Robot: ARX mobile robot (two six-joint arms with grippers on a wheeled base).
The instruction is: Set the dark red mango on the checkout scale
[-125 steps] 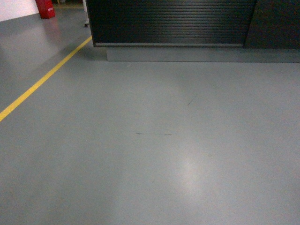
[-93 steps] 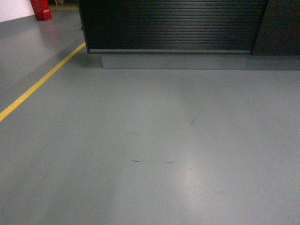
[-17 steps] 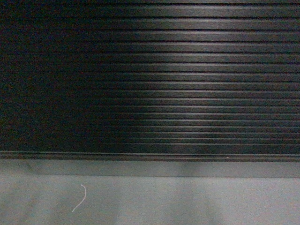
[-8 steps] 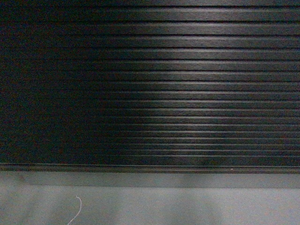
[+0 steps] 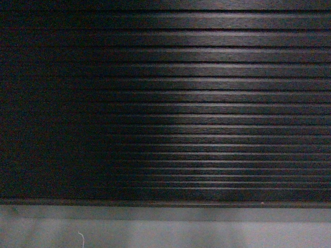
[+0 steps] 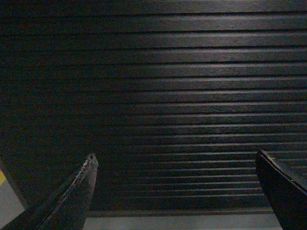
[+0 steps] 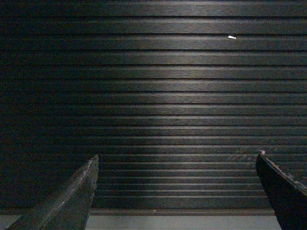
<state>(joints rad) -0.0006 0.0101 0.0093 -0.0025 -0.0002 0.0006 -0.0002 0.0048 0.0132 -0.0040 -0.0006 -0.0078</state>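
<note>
Facing the checkout desk head-on, I see its black, horizontally ribbed front filling nearly the whole head view. A dim patch of light falls across the ribs right of centre; the left part is in deep shadow. Along the bottom edge runs the grey base, and below it a narrow strip of grey floor. A thin pale thread or scratch lies on the floor at lower left.

From the left wrist camera I note the left pincer with its two dark fingers set wide apart, one finger at lower left and the other at lower right. Nothing sits between them; only the ribbed front shows in the gap. A sliver of grey floor and a spot of yellow appear at the far left edge.

From the right wrist camera I note the right pincer likewise spread, its fingers at the lower corners, holding nothing, pointed at the same ribbed panel. A small white fleck shows on an upper rib; I cannot tell what it is.

I find neither the dark red mango nor the scale in any of the three views. All views are too low to show the desk's top surface.
</note>
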